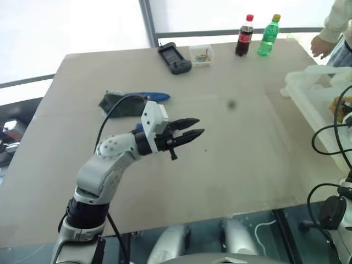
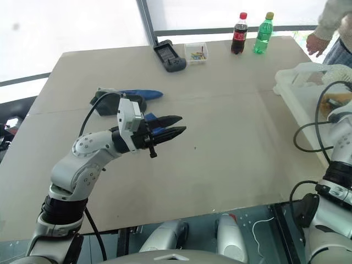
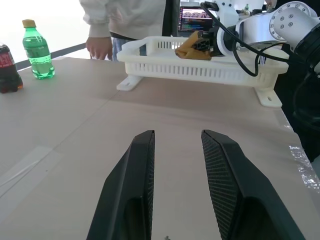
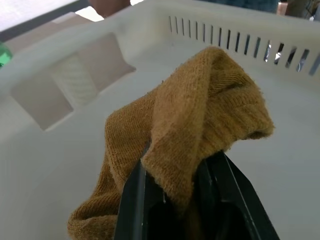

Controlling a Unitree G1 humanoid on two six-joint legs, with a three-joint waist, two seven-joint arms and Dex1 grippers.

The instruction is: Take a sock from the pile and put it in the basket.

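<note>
Over the desk [image 1: 220, 165], my left arm is bent at the elbow, its pincer [image 1: 190, 131] level and pointing toward the basket [image 3: 210, 70], fingers a little apart and empty. Behind it lies the pile [image 1: 129, 102], dark green and blue, on the desk. Right pincer [image 4: 172, 175]: over the basket's inside, clamped on a mustard sock [image 4: 200, 120] that droops around the fingers. Person's hand [image 1: 320, 45] near the basket's far end.
</note>
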